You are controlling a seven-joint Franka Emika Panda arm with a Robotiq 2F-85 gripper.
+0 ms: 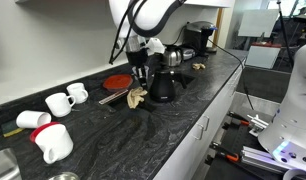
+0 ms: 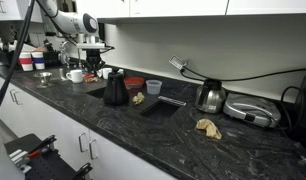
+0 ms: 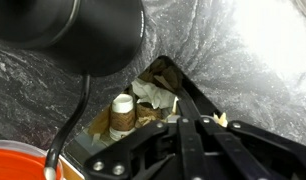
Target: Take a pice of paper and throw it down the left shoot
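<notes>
My gripper [image 3: 193, 122] looks shut and hangs over a square chute opening [image 3: 143, 95] in the black counter. Inside the chute lie crumpled paper and a paper cup [image 3: 122, 115]. A small tan scrap [image 3: 219, 120] shows beside the fingertips; I cannot tell if it is pinched. In both exterior views the gripper [image 1: 140, 70] [image 2: 93, 68] hovers well above the counter beside a black pitcher [image 1: 163, 86] [image 2: 115, 88]. A crumpled tan paper [image 1: 136, 97] [image 2: 138, 98] lies on the counter by the pitcher. Another paper ball [image 2: 207, 127] lies further along.
A second chute opening [image 2: 159, 105] sits beside the paper. White mugs [image 1: 63, 100], a red plate [image 1: 117, 82], a red bowl [image 2: 134, 83], a blue cup [image 2: 154, 87], a steel kettle [image 2: 211, 97] and a waffle iron [image 2: 250, 113] stand on the counter. A coffee machine [image 1: 198, 38] is at the back.
</notes>
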